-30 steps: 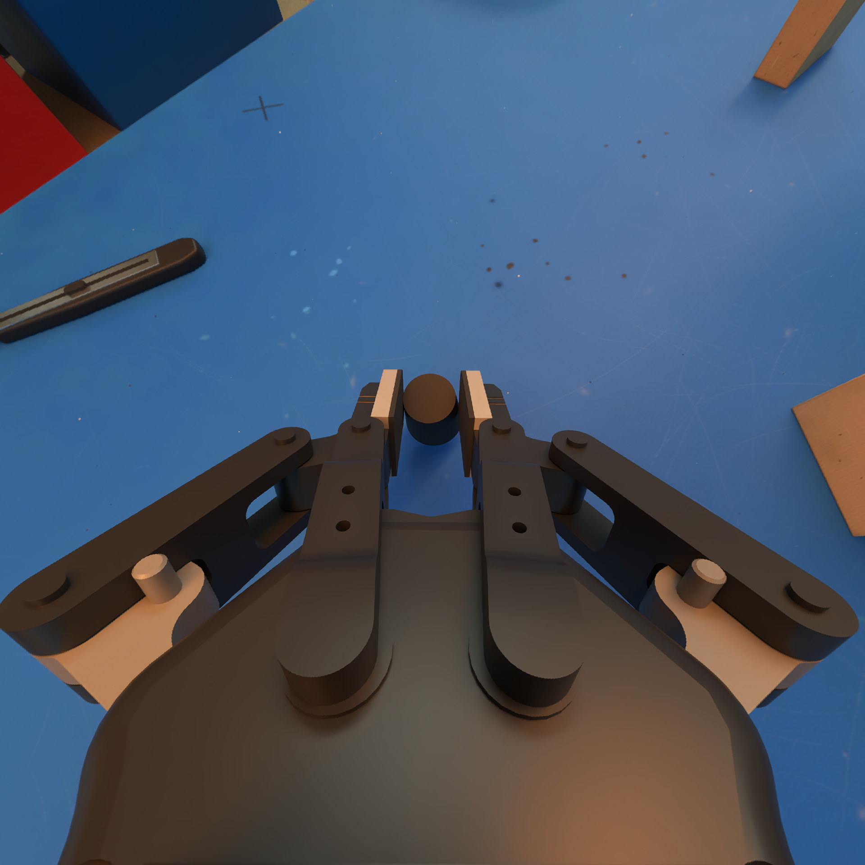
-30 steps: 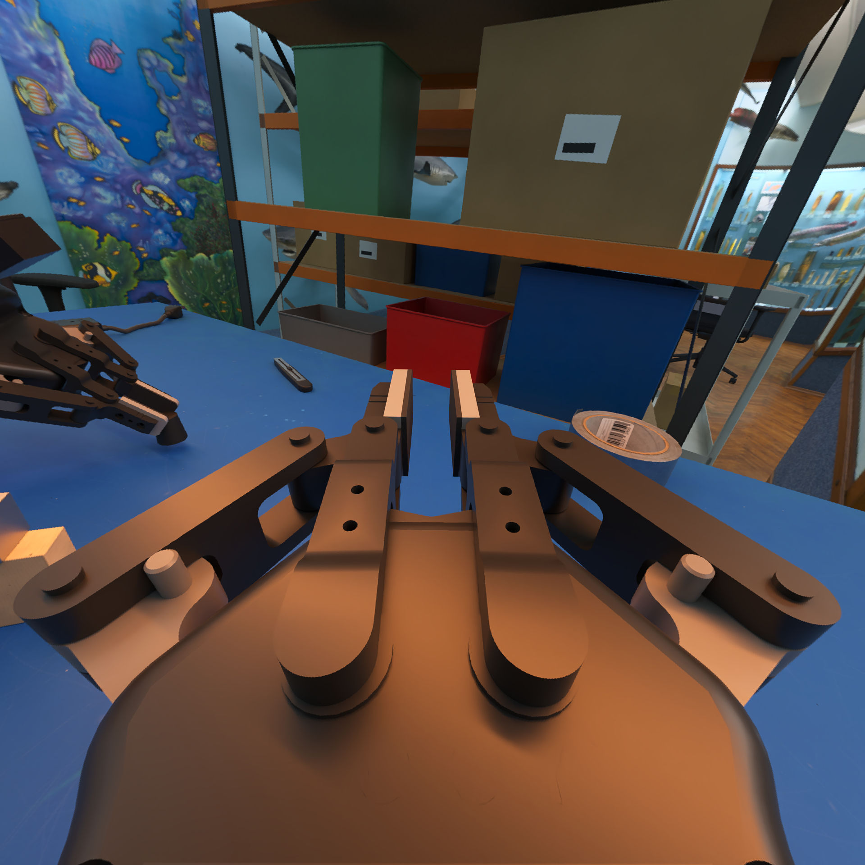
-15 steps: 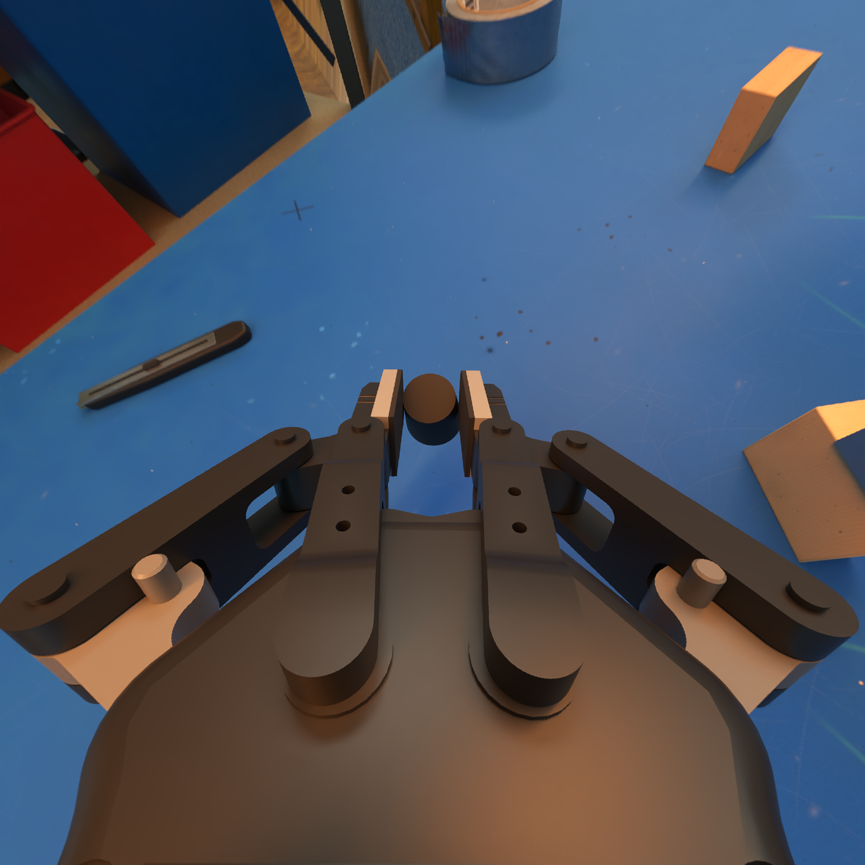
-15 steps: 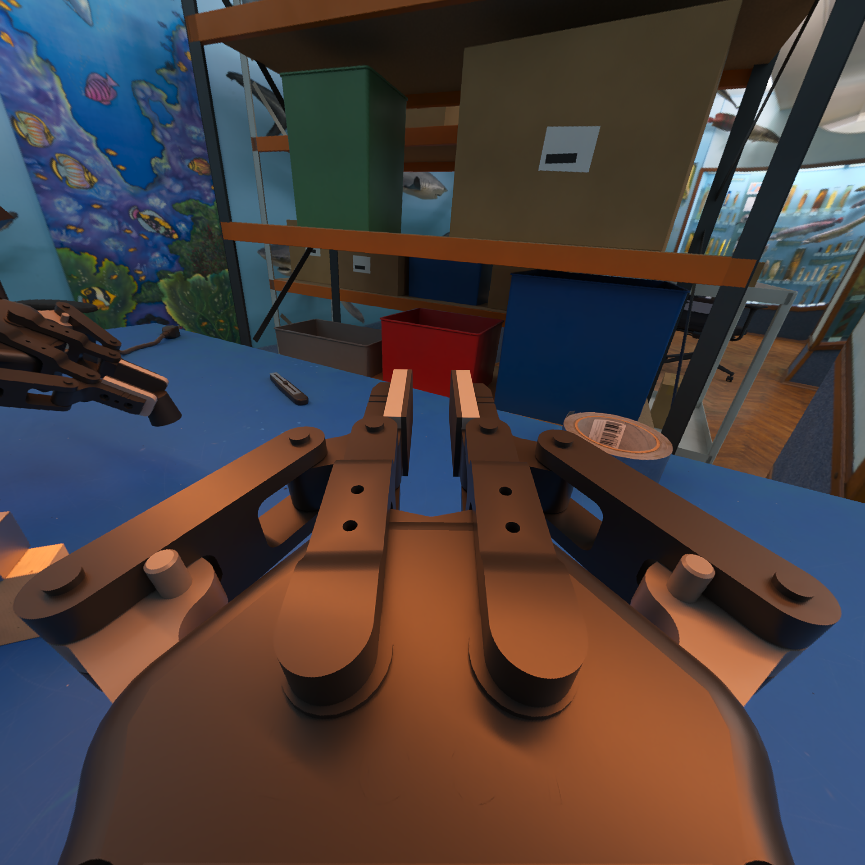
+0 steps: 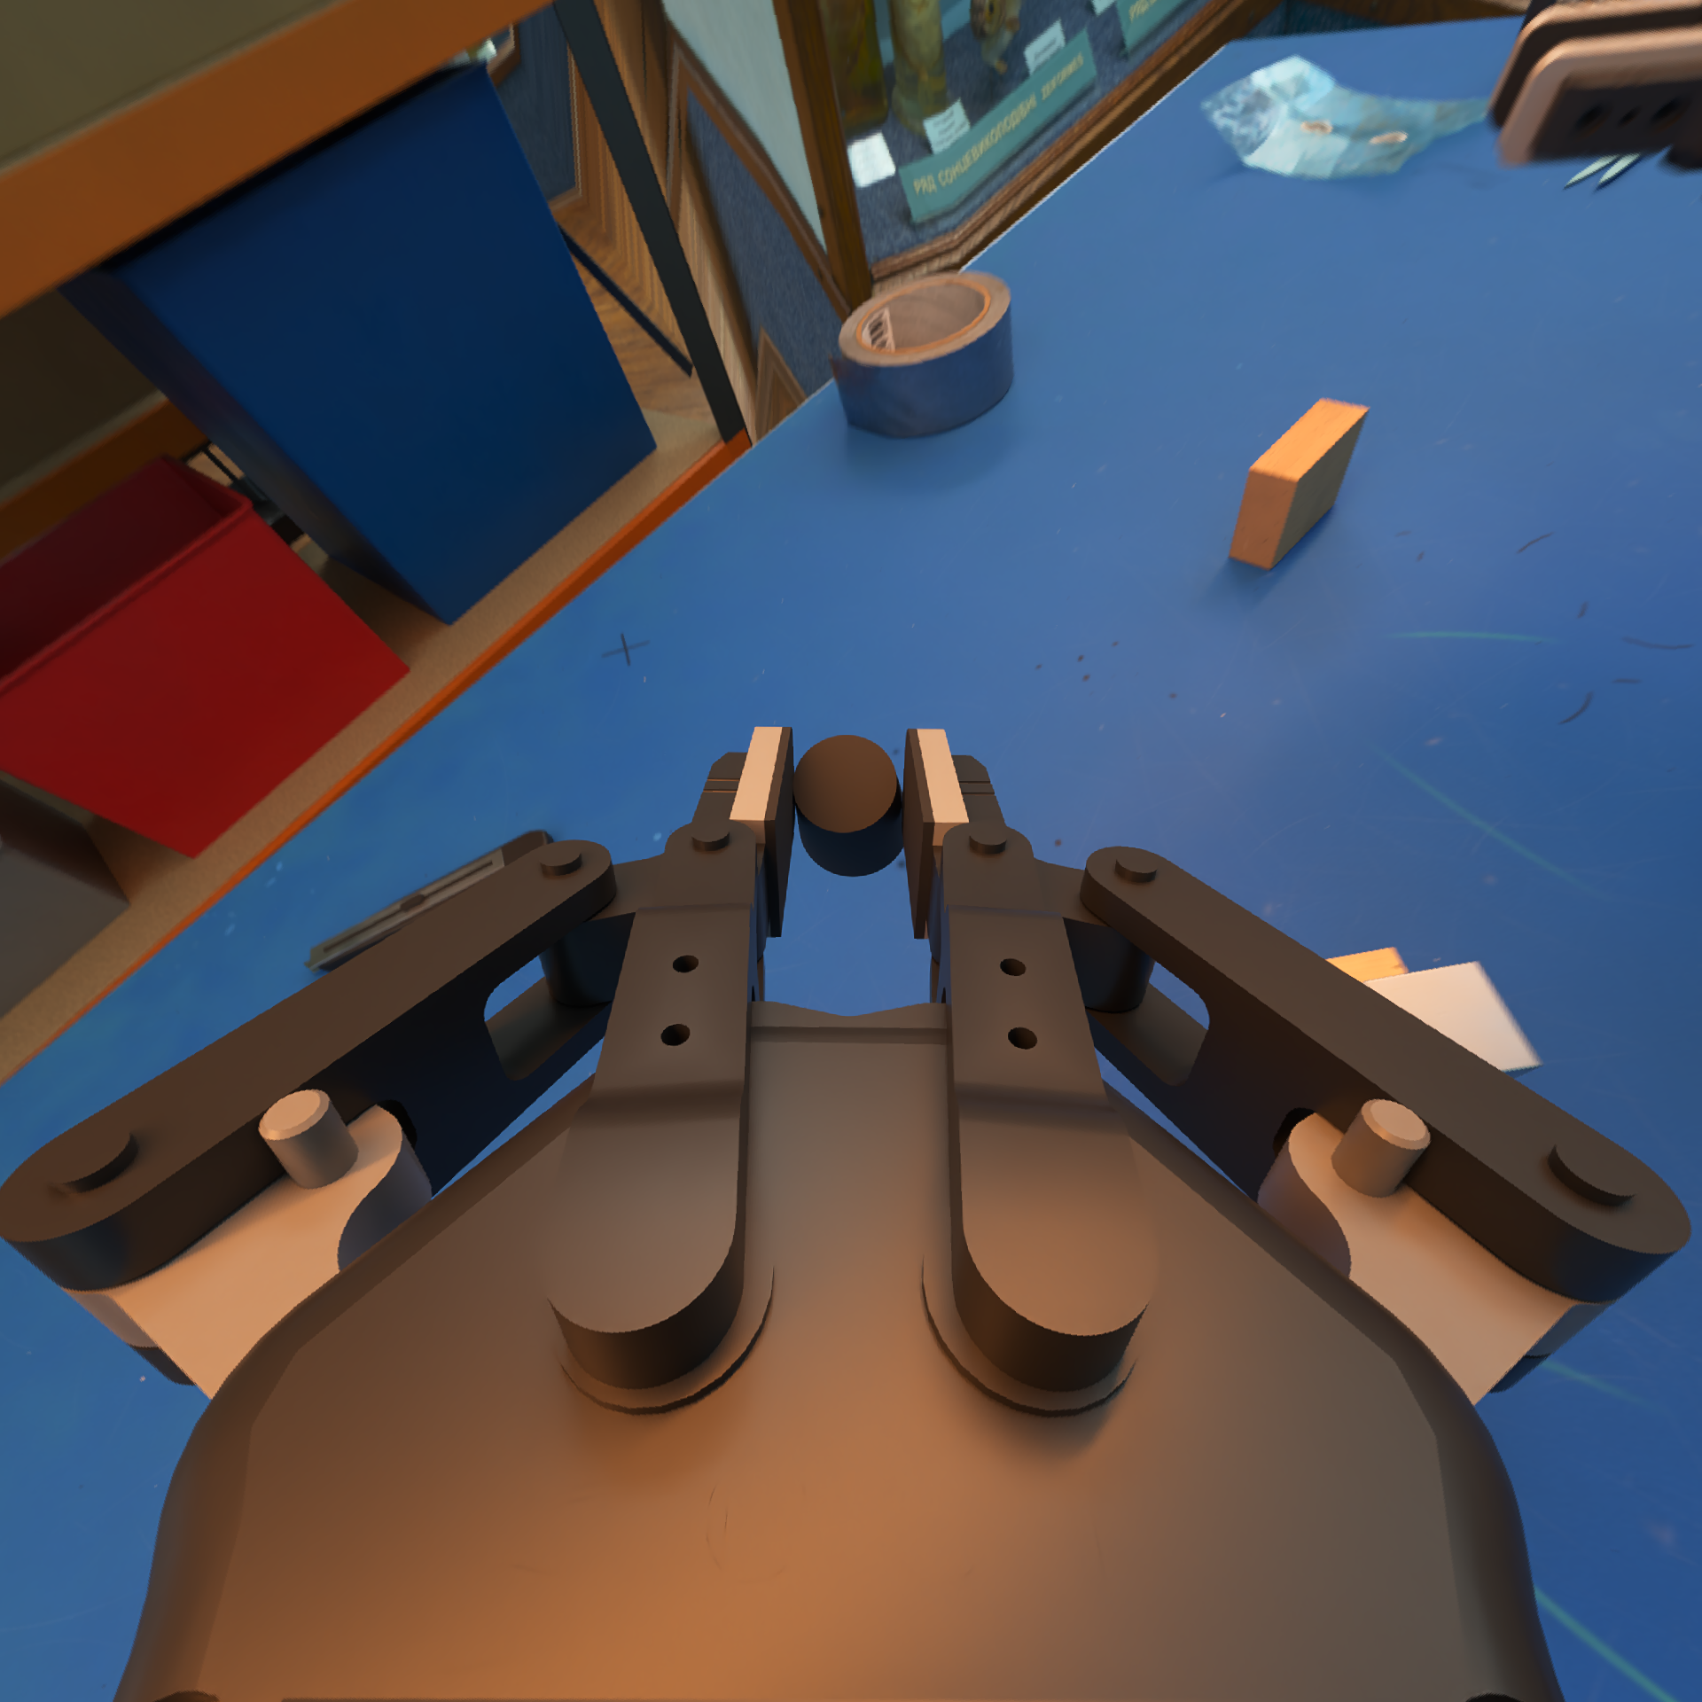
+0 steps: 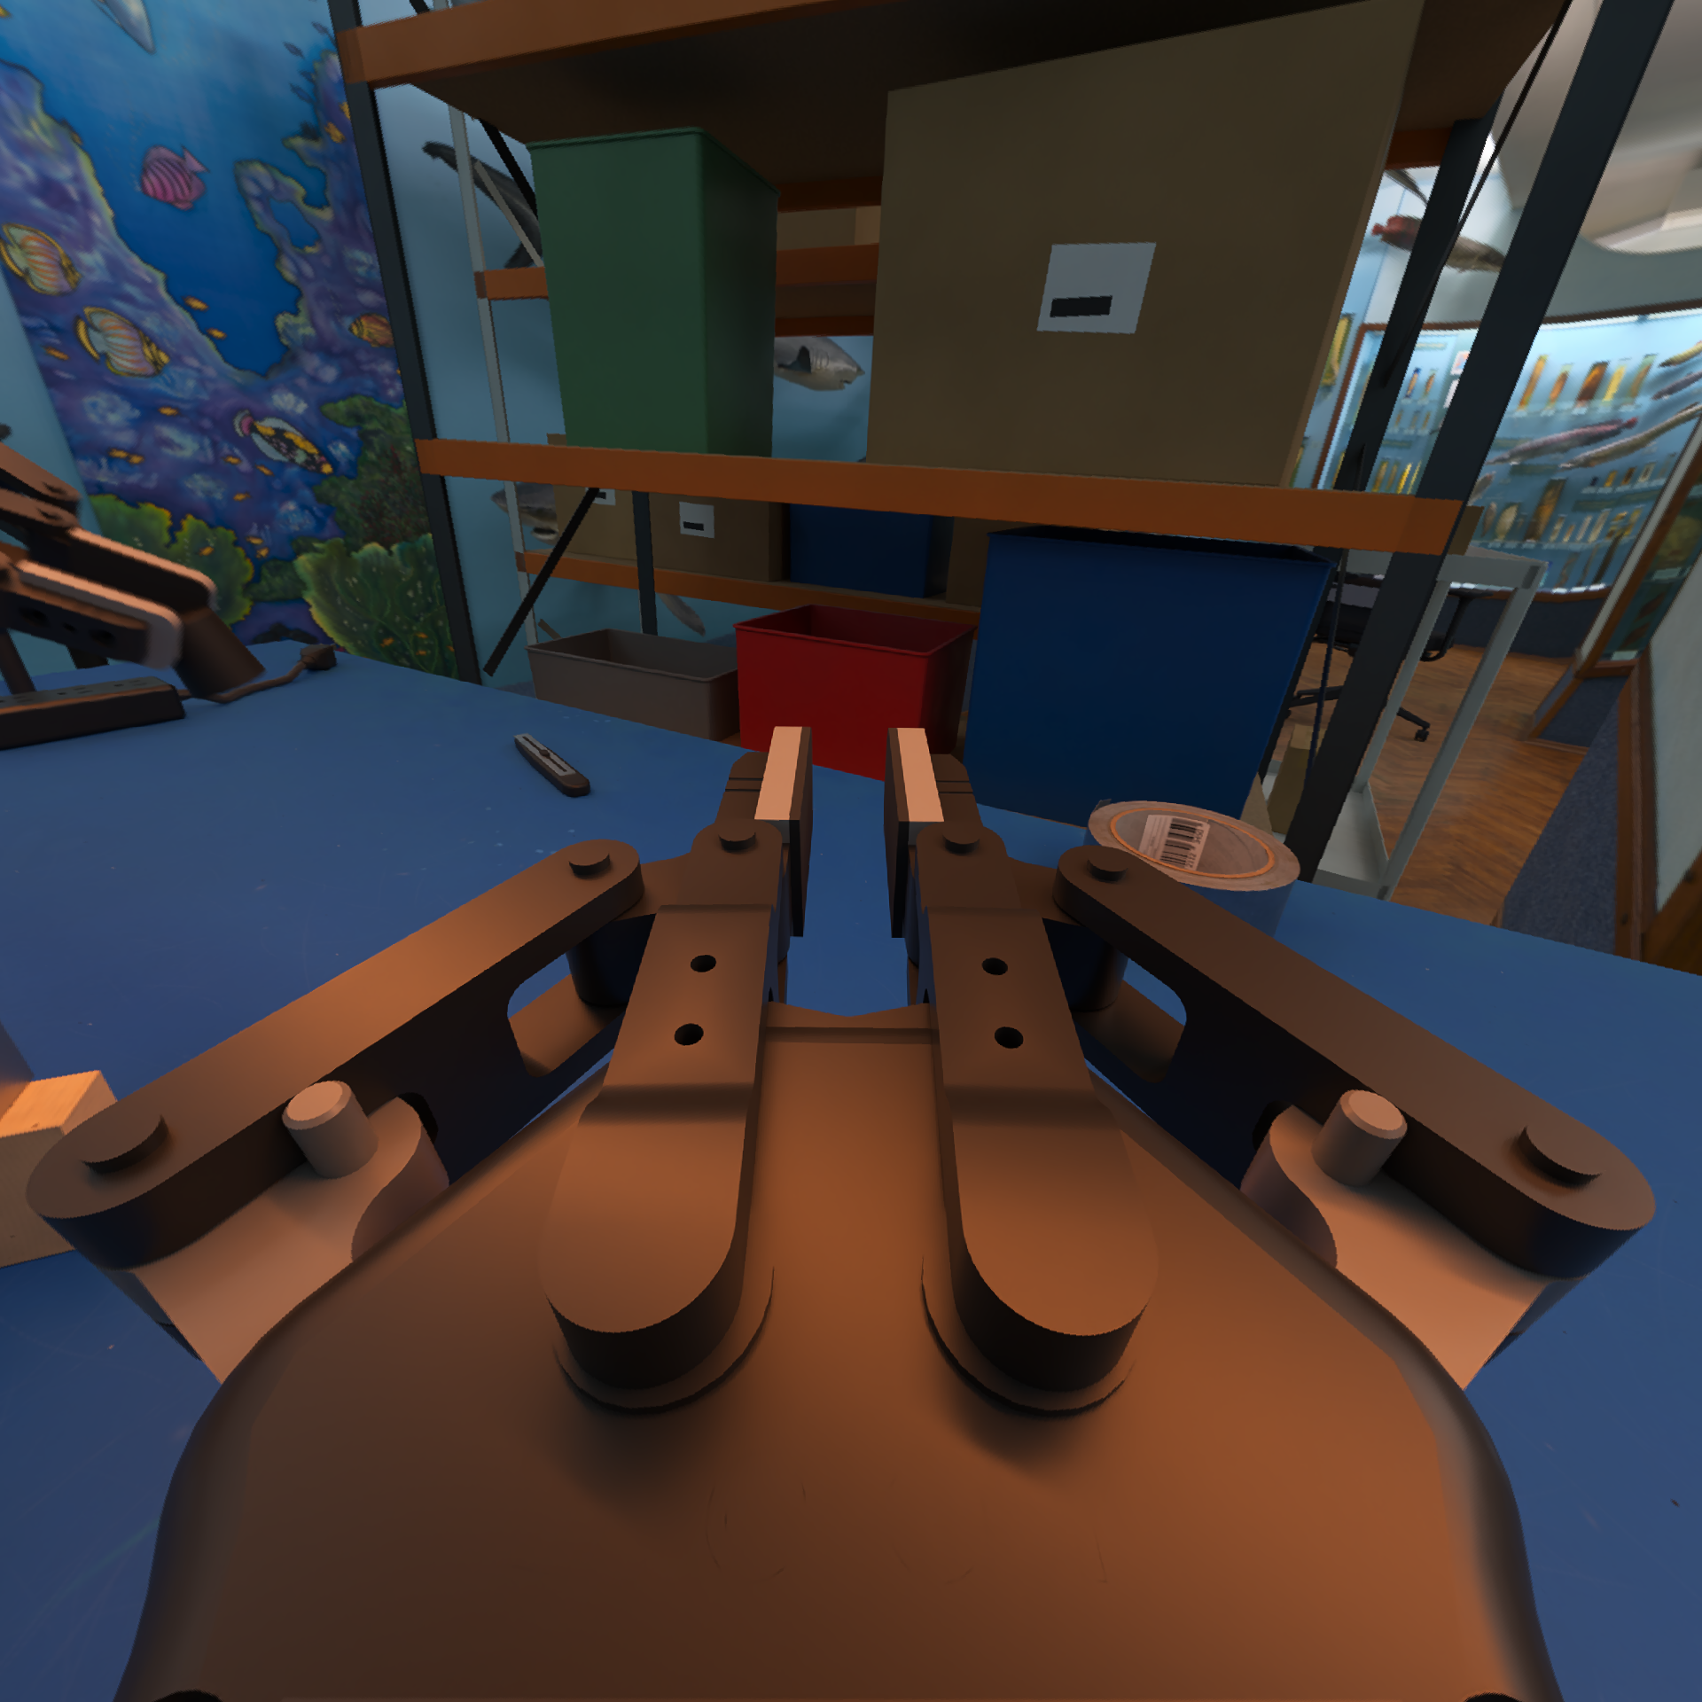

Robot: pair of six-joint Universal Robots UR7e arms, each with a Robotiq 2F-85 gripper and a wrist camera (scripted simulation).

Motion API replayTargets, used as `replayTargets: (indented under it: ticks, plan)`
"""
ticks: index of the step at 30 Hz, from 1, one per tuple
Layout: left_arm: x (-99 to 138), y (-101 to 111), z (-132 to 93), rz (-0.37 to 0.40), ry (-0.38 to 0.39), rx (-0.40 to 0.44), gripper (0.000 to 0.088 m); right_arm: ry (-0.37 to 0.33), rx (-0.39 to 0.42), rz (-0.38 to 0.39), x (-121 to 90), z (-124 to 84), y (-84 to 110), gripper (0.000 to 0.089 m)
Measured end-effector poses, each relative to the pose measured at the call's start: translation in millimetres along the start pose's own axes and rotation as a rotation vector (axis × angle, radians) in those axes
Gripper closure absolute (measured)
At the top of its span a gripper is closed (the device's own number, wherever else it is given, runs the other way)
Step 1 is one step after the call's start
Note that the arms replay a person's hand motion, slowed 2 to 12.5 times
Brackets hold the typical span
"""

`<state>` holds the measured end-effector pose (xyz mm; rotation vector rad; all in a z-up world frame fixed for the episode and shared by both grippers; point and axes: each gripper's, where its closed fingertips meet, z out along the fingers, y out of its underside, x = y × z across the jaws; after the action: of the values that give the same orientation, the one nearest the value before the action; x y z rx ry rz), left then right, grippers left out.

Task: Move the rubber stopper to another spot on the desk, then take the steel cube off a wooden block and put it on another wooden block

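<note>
My left gripper [image 5: 847, 778] is shut on the dark round rubber stopper [image 5: 845, 810] and holds it above the blue desk [image 5: 1197, 737]. In the right wrist view it shows far left, with the stopper [image 6: 226, 649] at its tip. A pale steel cube [image 5: 1455, 1022] sits on a wooden block [image 5: 1368, 962], mostly hidden behind my left gripper's right link. Another wooden block [image 5: 1294, 483] lies ahead to the right. My right gripper [image 6: 843, 783] is empty, with a narrow gap between its pads, above the desk. A wooden block [image 6: 46, 1114] shows at its left edge.
A blue tape roll [image 5: 926, 355] stands at the desk's far edge. A utility knife [image 5: 424, 907] lies to the left, a clear plastic bag [image 5: 1326, 120] at the far right. A power strip [image 6: 83, 709] lies far left. Red [image 5: 184, 663] and blue [image 5: 368, 322] bins stand beyond the edge.
My left gripper has risen with the stopper and tilted up, so the tape roll, the bins and the desk edge now show more fully. The right wrist view has shifted slightly.
</note>
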<state>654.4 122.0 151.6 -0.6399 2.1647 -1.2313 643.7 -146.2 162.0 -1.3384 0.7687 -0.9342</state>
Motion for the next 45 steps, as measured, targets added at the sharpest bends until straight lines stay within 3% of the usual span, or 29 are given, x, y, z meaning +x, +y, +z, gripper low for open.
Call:
replayTargets:
  ticks: [7, 12, 17, 23, 27, 30, 40, 45]
  plan:
    - [36, -46, -25, 0.051, 0.013, 0.089, 0.0666, 0.020, -0.028, -0.001, 7, -2, 6.2, 0.0749]
    - [73, -72, -42, 0.076, 0.079, 0.153, 0.0666, 0.028, -0.036, 0.010, 12, -5, 8.5, 0.0749]
    - [116, -93, -57, 0.063, 0.202, 0.219, 0.0667, 0.031, -0.032, 0.025, 15, -8, 8.8, 0.0749]
    - [175, -105, -68, 0.010, 0.409, 0.266, 0.0667, 0.029, -0.022, 0.045, 17, -13, 8.2, 0.0749]
    - [214, -103, -69, -0.012, 0.537, 0.255, 0.0667, 0.028, -0.017, 0.053, 18, -18, 8.0, 0.0749]
    - [239, -94, -62, -0.004, 0.586, 0.220, 0.0667, 0.029, -0.016, 0.050, 18, -21, 8.2, 0.0749]
    - [279, -52, -13, 0.098, 0.536, 0.093, 0.0667, 0.046, -0.029, 0.013, 21, -37, 12.5, 0.0749]
    - [296, -31, 7, 0.081, 0.586, 0.029, 0.0667, 0.050, -0.049, -0.001, 22, -47, 18.0, 0.0749]
